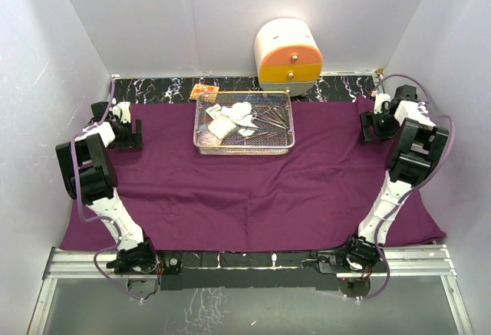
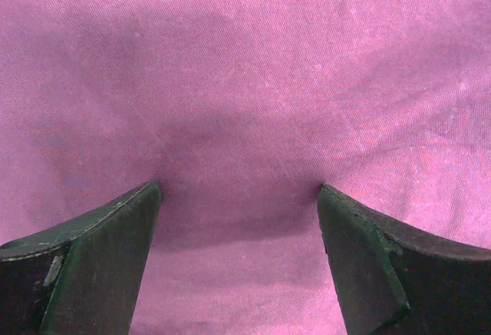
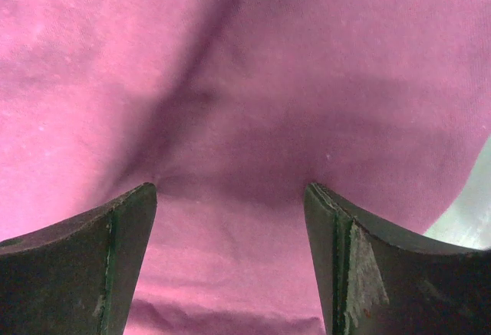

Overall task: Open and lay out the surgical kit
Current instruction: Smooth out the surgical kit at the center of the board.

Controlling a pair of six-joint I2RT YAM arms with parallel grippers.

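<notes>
The large purple cloth [image 1: 253, 189] lies spread flat over the table. On its far middle stands the silver wire-mesh tray [image 1: 244, 149], holding white gauze wads [image 1: 235, 111], a small flat packet [image 1: 222, 127] and thin metal forceps [image 1: 270, 116]. My left gripper [image 1: 126, 134] is at the cloth's far left corner, open, its tips down on the purple cloth [image 2: 238, 120] with nothing between them. My right gripper [image 1: 374, 126] is at the far right corner, open too, tips on the cloth [image 3: 230, 120] close to its edge.
A rounded white-and-orange drawer cabinet [image 1: 288, 57] stands behind the tray against the back wall. A small orange packet [image 1: 203, 90] lies on the dark marbled tabletop [image 1: 153, 90] behind the cloth. White walls close in on both sides.
</notes>
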